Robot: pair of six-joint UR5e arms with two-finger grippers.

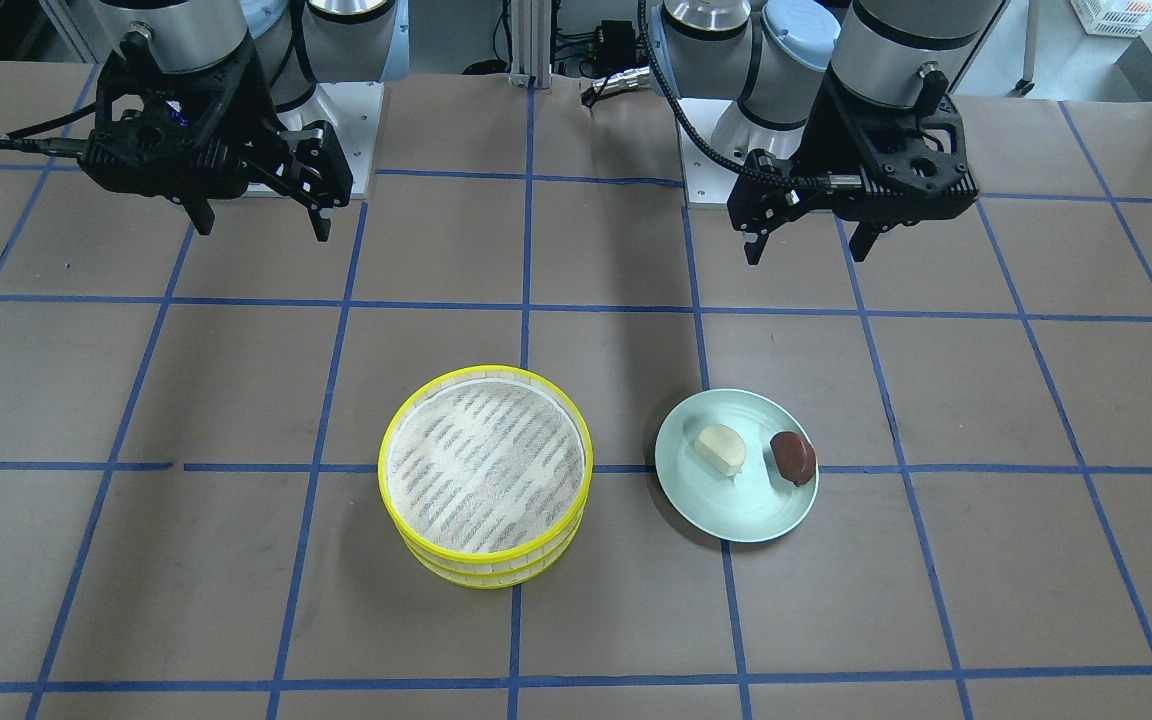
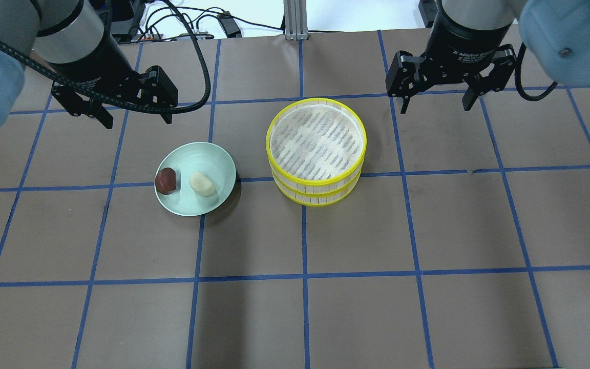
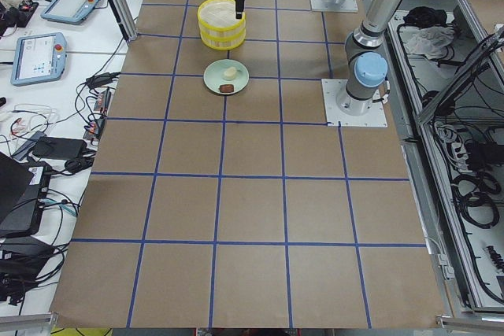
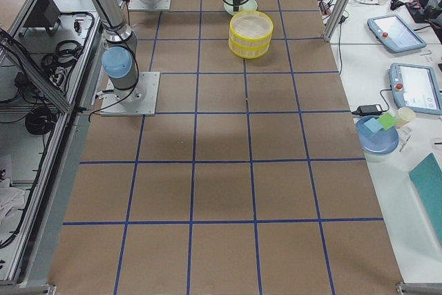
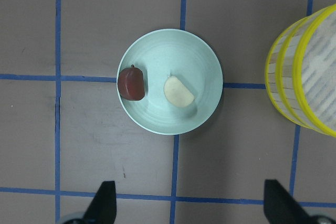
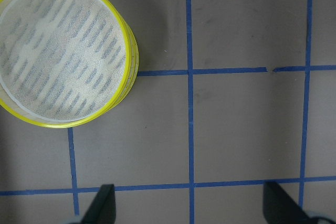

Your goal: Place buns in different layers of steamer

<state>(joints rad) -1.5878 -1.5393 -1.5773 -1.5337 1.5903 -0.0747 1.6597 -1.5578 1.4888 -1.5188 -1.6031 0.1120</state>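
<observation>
**Left claw** (image 2: 136, 119) – fingers spread wide, nothing between them. It hangs above the table (image 2: 377, 318), clear of every object.

**Right claw** (image 2: 436, 106) – fingers also spread wide and empty, hanging above the table at about the same height.

**Buns.** Both lie on the pale green plate (image 2: 200, 156). In the left wrist view the plate sits directly ahead of the left claw, roughly centred between its two fingers.
- The cream-white bun (image 2: 202, 183) rests on the plate's floor, on the half toward the right claw.
- The dark reddish-brown bun (image 2: 165, 181) rests at the plate's rim on the far side from the right claw.
- The two buns are near each other but not touching.

**Steamer layers.** The two layers are stacked, the upper layer (image 2: 315, 136) seated on the lower layer (image 2: 316, 199).
- The stack stands between the claws, ahead of both. It is off to the inner side of the left claw and just inward of the right claw.
- The upper layer's mesh floor is bare.
- The stack stands beside the plate, with a strip of table between them.
</observation>
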